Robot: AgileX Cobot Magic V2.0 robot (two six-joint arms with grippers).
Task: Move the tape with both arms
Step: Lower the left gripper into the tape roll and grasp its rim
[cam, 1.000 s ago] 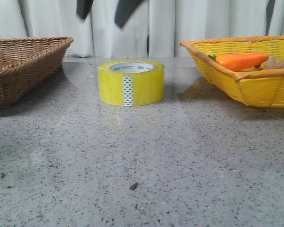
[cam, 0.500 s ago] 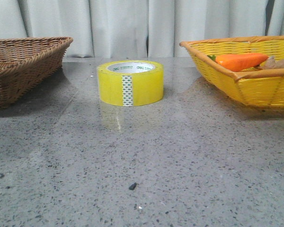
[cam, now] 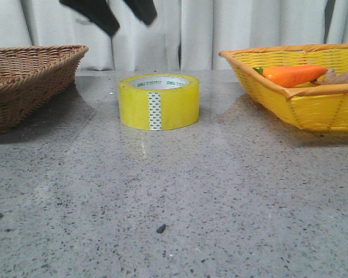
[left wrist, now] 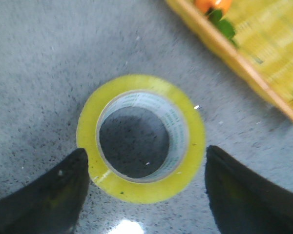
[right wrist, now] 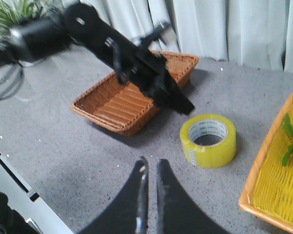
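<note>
The yellow tape (cam: 159, 104) lies flat on the grey stone table, hole up, with its dotted label strip facing the front. My left gripper (cam: 124, 14) is open and hangs above the roll, slightly to its left. In the left wrist view the left gripper (left wrist: 146, 151) has its two dark fingers wide apart on either side of the roll (left wrist: 136, 187) below, without touching it. My right gripper (right wrist: 151, 161) is shut and empty, held high and well back from the tape (right wrist: 215, 151). The left arm (right wrist: 136, 63) reaches over the table there.
A brown wicker basket (cam: 23, 81) stands at the left. A yellow basket (cam: 290, 92) at the right holds an orange carrot (cam: 296, 74). White curtains hang behind. A small dark speck (cam: 160, 228) lies on the table near the front.
The left gripper's fingers, out of the front view half a second ago, are back at the top, further left and lower than one second ago. The tape has not moved.
</note>
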